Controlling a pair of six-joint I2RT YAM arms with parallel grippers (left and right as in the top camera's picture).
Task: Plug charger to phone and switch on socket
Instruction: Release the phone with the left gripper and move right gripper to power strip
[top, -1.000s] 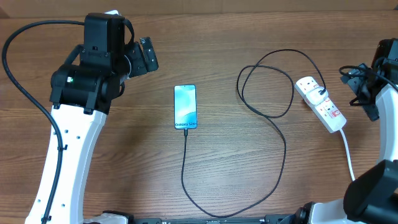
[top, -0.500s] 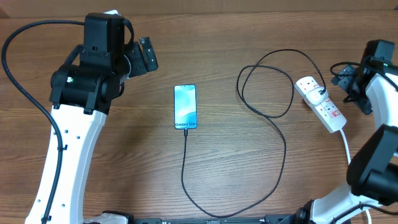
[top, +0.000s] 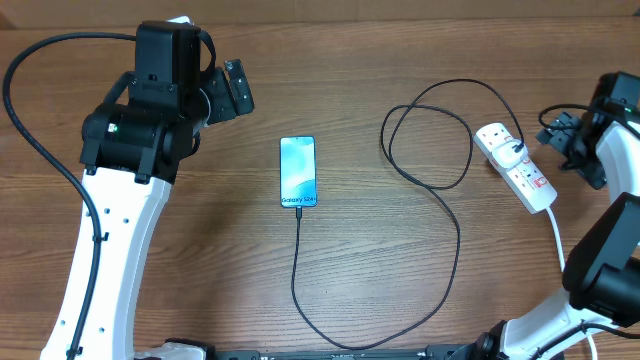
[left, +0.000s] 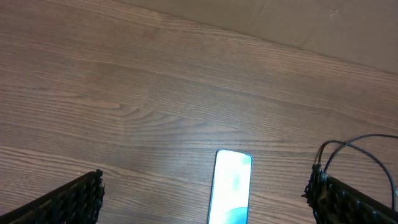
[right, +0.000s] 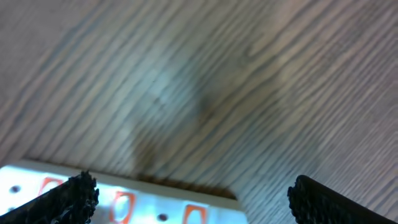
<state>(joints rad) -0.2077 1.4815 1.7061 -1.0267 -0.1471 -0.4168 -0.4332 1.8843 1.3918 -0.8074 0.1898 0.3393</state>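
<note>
Wood table (top: 380, 260): bare brown top, everything lies flat on it.
Phone (top: 298, 172): centre of table, screen lit blue, same spot as a second ago.
Charger (top: 296, 250): thin black cable; its tip meets the phone's bottom edge and looks seated. It loops right to the white plug (top: 512, 148) sitting in the socket. No shift from the earlier frames.
Socket (top: 520, 168): white strip at far right, angled, with the white cord (top: 560, 250) trailing toward the near edge.
Switches (right: 124, 202): red rockers; on or off cannot be told.
Left gripper (top: 235, 90): parked up left, well apart from the phone, fingers spread wide, holding nothing. It has not moved over the last second.
Right gripper (right: 189, 186): fingers spread, empty. It has come in from the table edge and now hangs just beside the socket's far end, with the strip's edge under the fingers in the wrist view.
Change: only the right arm moves.
Meaning: the plug-in part looks done. The switch press is probably what is left, and the right arm seems to be lining up for it.
Risk: the strip is light and may slide under a sideways push.
</note>
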